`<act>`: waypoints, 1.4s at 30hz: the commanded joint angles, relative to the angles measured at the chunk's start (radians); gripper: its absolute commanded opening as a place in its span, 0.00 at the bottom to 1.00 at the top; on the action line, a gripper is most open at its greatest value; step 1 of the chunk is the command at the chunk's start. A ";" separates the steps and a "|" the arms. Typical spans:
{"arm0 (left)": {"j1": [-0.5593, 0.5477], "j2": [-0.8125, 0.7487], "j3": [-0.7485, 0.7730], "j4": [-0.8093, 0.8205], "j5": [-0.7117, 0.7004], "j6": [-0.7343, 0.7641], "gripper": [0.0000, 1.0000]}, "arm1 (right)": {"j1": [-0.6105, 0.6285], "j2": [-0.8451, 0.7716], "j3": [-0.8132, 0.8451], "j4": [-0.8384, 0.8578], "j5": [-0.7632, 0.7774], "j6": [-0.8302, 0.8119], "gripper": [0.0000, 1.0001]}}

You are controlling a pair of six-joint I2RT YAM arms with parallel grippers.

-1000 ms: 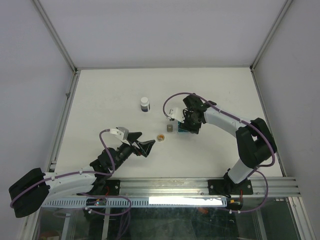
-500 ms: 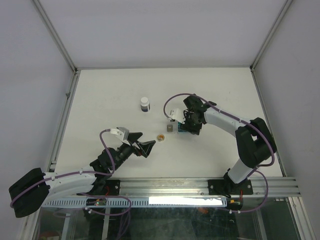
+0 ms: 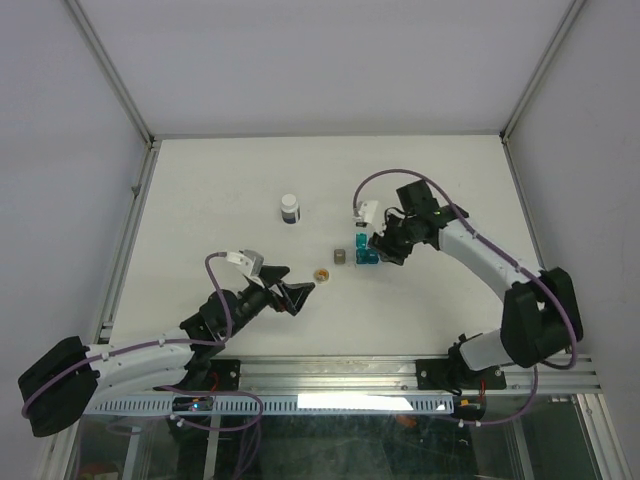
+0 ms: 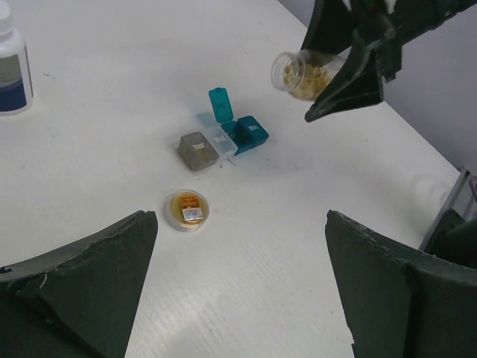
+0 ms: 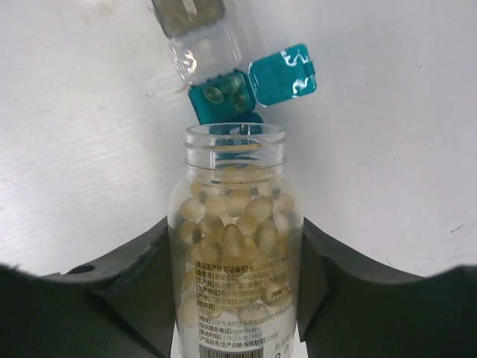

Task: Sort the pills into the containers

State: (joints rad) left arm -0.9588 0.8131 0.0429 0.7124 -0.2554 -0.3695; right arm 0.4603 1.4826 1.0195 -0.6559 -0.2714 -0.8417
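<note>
Our right hand [image 3: 385,246] holds the bottle [image 5: 235,224] at mid-body. It is stiff, light, likely slippery plastic, so that grip seems sound. Its mouth points toward the open teal box [image 5: 222,95] at mid-frame, with the grey box [image 4: 198,150] beside it. Left hand [image 3: 295,281] gapes wide and empty.

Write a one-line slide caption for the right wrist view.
Right tool holds an uncapped bottle of yellow pills, mouth toward the open, partly filled teal container.

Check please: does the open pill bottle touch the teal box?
Apart. The left wrist view shows the pill bottle, held tilted by the right gripper, with bare table between its mouth and the teal box.
</note>
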 commanded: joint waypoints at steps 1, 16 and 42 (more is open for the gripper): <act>0.026 0.031 0.095 -0.079 0.091 -0.101 0.99 | -0.080 -0.207 -0.035 0.079 -0.344 0.066 0.00; 0.026 0.145 0.456 -0.618 0.082 -0.213 0.93 | -0.231 -0.598 -0.373 1.188 -0.927 0.986 0.00; 0.015 0.543 0.693 -0.757 -0.032 -0.072 0.91 | -0.344 -0.616 -0.331 0.829 -0.862 0.831 0.00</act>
State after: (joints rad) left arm -0.9627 1.3537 0.7158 -0.0868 -0.3073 -0.4622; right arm 0.1318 0.8608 0.6407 0.2226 -1.1587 0.0669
